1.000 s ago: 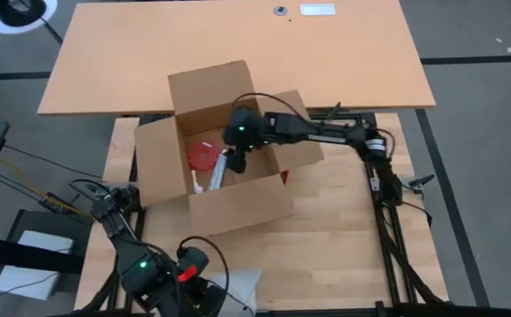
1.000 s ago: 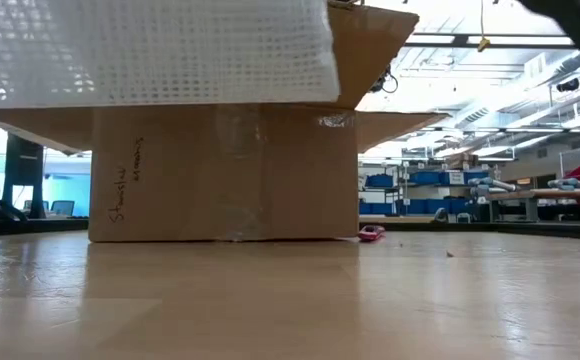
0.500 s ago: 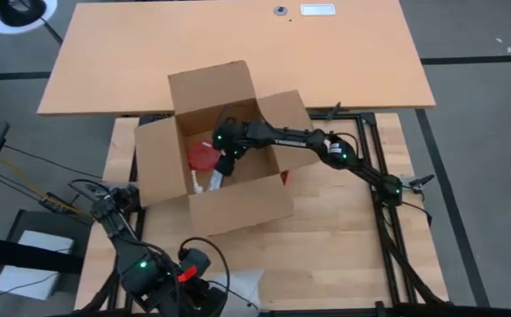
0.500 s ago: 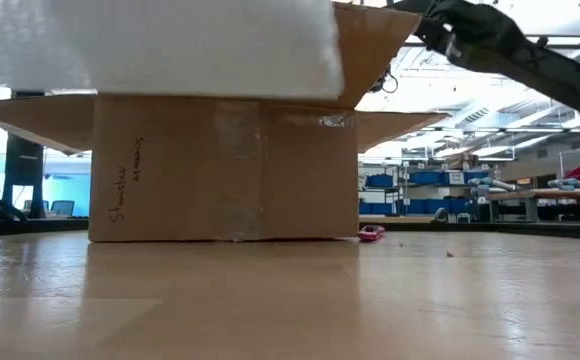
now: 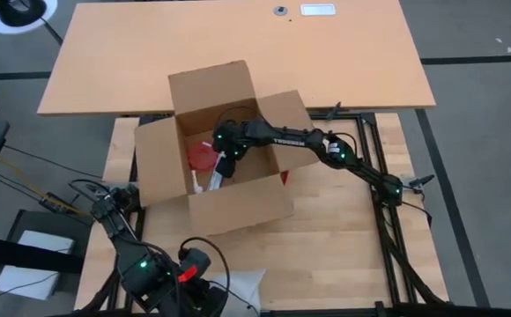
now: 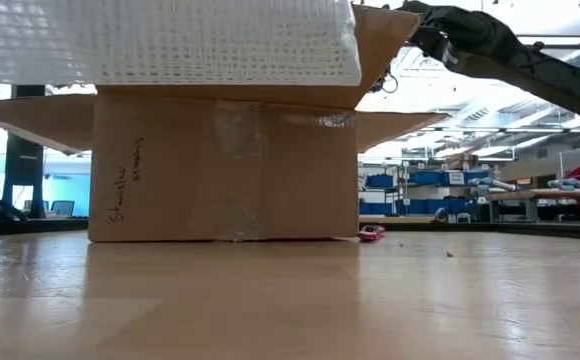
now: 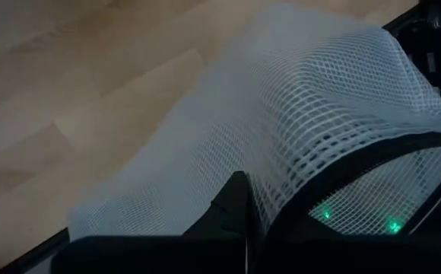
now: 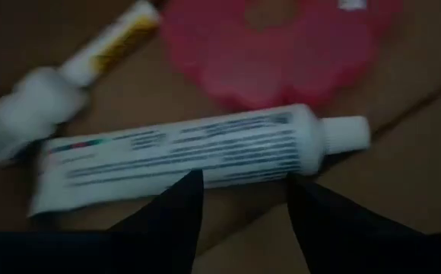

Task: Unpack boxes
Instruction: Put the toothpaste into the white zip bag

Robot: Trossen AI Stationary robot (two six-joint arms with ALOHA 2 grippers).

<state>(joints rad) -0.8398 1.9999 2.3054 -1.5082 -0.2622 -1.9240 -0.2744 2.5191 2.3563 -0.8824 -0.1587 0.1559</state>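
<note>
Right gripper has dropped deeper into the open carton mid-table over the last second — fingers parted around the white tube, nothing held yet — while the left gripper waits near the table's front edge, pinching white mesh.

Light wooden bench with a carton and a small red object resting on it.
The brown cardboard carton stands on the bench's far half, left of centre, flaps spread open, its taped front wall facing the low camera. A small red object lies on the boards just beside the carton's right corner. A white mesh sheet hangs from the left gripper above the near edge. Behind stands a separate tan tabletop.
</note>
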